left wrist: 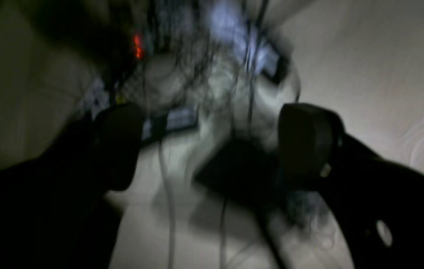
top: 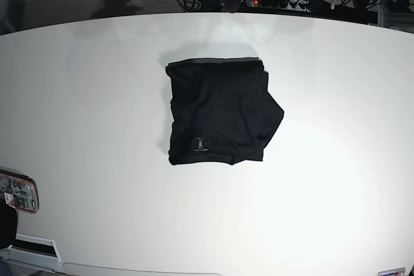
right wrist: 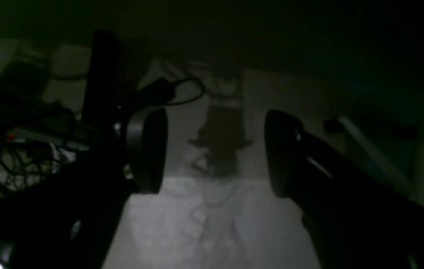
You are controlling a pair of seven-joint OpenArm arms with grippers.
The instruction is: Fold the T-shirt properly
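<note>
Left wrist view: left gripper [left wrist: 212, 145] raised off the work, fingers [left wrist: 309, 145] spread wide and grasping nothing, aimed at a blurred tangle of cables [left wrist: 197, 74] and pale floor; T-shirt absent from this view, so no check possible here on the fold; heavy motion blur, hence a risk of misjudging any fresh approach from this camera alone. Right wrist view: right gripper [right wrist: 215, 149] likewise released, fingers [right wrist: 148, 149] apart with nothing between them, above dim flooring with a looped cord [right wrist: 182, 93]; very dark, garment again unseen. Base view: T-shirt [top: 218, 114] lying as a compact black bundle near the middle of the white desk [top: 77, 95], small pale label [top: 200, 142] near the front hem, only bits of the arms in frame at the top edge. Fold apparently finished or nearly so, yet imperfect: right edge bulging outward past the upper corner, a grey strip of lower layer showing along the far edge. Possible trouble from here: a corrective pinch at that bulge catching only the top layer and dragging the stack open; soft fabric creeping or springing back unaided; a low return sweep snagging the bundle and shifting it across the smooth desk.
</note>
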